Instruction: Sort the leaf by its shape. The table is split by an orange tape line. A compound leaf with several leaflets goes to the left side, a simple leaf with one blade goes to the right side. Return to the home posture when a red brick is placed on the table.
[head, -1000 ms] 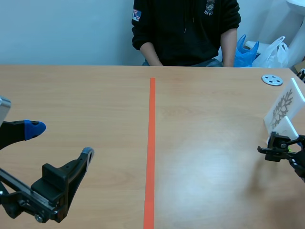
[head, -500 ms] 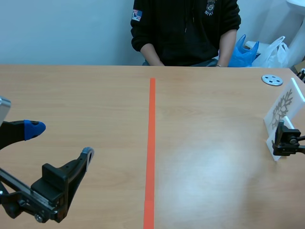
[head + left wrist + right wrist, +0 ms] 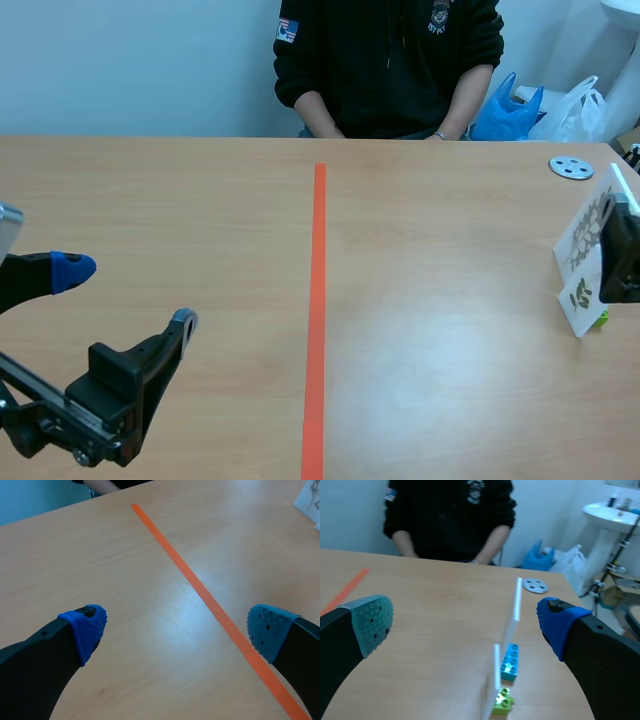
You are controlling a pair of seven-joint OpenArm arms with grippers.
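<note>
The left tool (image 3: 127, 296) is hanging low over the counter (image 3: 450, 380) with its two fingers spread wide and nothing between them. Its blue pads (image 3: 86, 626) are showing bare. The orange tape line (image 3: 317, 300) is running just ahead of it, passing under the gap between its fingers.

The right tool (image 3: 465, 621) is also gaping wide and gripping nothing, with one grey-green pad and one blue pad well apart. Straight ahead of it, in line with the gap between its fingers, two white leaf cards are standing upright, seen nearly edge-on from that tool. The tall card (image 3: 588, 228) is carrying a dark branching leaf of many small parts. Its foot is meeting a blue brick (image 3: 510, 662). The small card (image 3: 580, 294) is standing nearer the tool and is bearing a small green leaf print whose shape I cannot make out. A green brick (image 3: 502, 701) is sitting at its base. Both cards are well apart from the left tool, on the far side of the tape line from it.

Beyond the cards from the right tool, a round metal disc (image 3: 571, 168) is lying flat. A person (image 3: 390, 60) in a dark top is sitting across the counter.
</note>
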